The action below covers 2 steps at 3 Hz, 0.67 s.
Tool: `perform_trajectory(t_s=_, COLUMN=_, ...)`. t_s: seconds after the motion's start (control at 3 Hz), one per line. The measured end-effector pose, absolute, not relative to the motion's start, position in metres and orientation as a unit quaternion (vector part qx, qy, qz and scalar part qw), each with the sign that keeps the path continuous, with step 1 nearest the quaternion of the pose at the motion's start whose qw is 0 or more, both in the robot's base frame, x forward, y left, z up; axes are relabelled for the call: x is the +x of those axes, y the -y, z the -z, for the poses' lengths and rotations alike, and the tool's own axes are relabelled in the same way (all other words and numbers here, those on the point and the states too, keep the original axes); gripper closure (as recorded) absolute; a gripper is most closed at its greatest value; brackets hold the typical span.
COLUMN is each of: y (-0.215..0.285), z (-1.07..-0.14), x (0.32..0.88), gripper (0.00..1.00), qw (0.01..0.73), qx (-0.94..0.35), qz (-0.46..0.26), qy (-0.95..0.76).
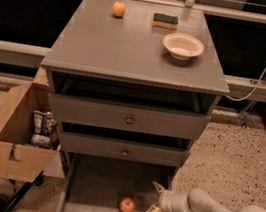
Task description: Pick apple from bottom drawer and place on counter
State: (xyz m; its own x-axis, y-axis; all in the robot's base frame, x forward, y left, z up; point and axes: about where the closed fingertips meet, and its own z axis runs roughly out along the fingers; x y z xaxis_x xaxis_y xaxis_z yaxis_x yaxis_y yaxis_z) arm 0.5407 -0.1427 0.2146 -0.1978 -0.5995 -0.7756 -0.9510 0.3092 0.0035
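Observation:
The red apple (127, 206) lies on the floor of the open bottom drawer (105, 182), near its middle front. My gripper (153, 200) reaches in from the right, low inside the drawer, just right of the apple and not touching it. Its two pale fingers are spread open, one up at the back and one down at the front. The grey counter (128, 41) tops the cabinet above.
On the counter stand a small orange fruit (119, 9), a green-and-yellow sponge (166, 21) and a white bowl (183, 46). Two knobbed drawers (129, 119) sit above the bottom one. A cardboard box (19, 137) with packets stands left of the cabinet.

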Motion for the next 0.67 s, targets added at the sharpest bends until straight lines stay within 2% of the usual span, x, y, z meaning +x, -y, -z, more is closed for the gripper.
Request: perform_trajectory(t_s=0.67, y=0.090, z=-0.170, x=0.515, gripper=0.00, qw=0.342, qx=-0.542, qz=-0.327, qy=-0.695)
